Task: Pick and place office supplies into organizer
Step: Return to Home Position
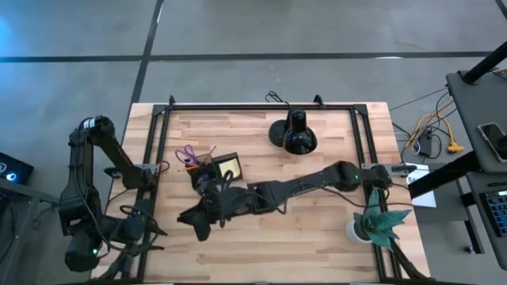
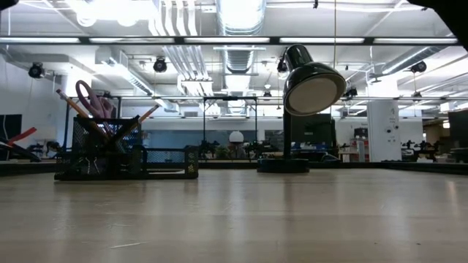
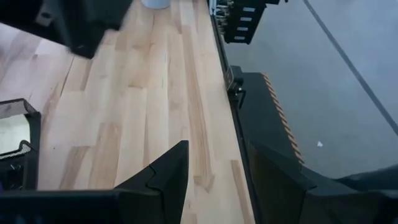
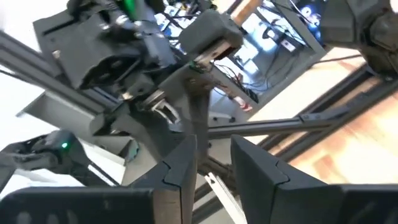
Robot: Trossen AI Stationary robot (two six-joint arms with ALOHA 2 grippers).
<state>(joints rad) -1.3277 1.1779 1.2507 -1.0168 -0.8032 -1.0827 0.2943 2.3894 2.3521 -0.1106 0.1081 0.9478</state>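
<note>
High view: the right arm [image 1: 301, 186] lies across the near side of the organizer [image 1: 226, 157] and hides that part. The items standing in it are too small to tell apart, except the purple scissors [image 1: 187, 153]. Left wrist view: only a mesh corner of the organizer shows, and the picture's edge cuts off the white pot [image 3: 155, 3]. Low view: the picture's edge cuts off the right arm, and the contents of the organizer's low right compartments cannot be told.

Grey floor [image 1: 238, 32], bright ceiling lights [image 2: 241, 11]
</note>
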